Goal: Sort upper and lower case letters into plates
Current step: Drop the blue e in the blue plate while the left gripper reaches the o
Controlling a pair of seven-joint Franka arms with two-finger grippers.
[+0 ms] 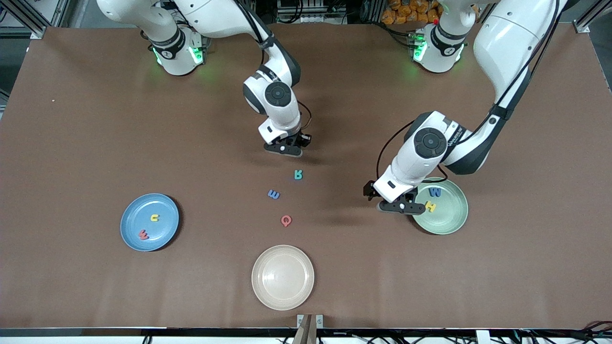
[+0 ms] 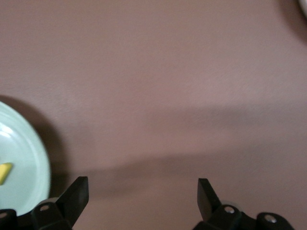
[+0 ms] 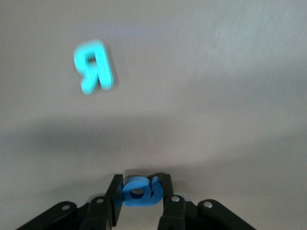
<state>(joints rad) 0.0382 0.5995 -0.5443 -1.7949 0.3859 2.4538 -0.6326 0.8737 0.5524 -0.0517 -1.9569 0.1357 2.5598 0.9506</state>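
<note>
Right wrist view shows the right pincer [image 3: 139,191] clamped on a small blue letter [image 3: 140,190], its two fingers pressed against the letter's sides; it looks like a lower case a. Near it on the brown table [image 1: 95,119] lies the teal R [image 1: 298,175], also seen in that wrist view. In the front view the right pincer is low over the table, just farther from the camera than the R. Nearer the camera than the R lie a blue m [image 1: 273,194] and then a red Q [image 1: 286,220], each apart from the others.

Toward the right arm's end of the table sits the blue plate [image 1: 162,210], with a yellow u [image 1: 154,218] and a red letter [image 1: 143,234] in it. Toward the left arm's end sits the mint green plate [image 1: 452,220], holding a blue M [image 1: 435,192] and a yellow H [image 1: 431,206]. The left pincer [image 1: 394,206] hangs just beside that plate's rim, over bare table, fingers wide apart and holding nothing. A cream-white plate [image 1: 283,277] lies nearest the camera, with no letter in it
</note>
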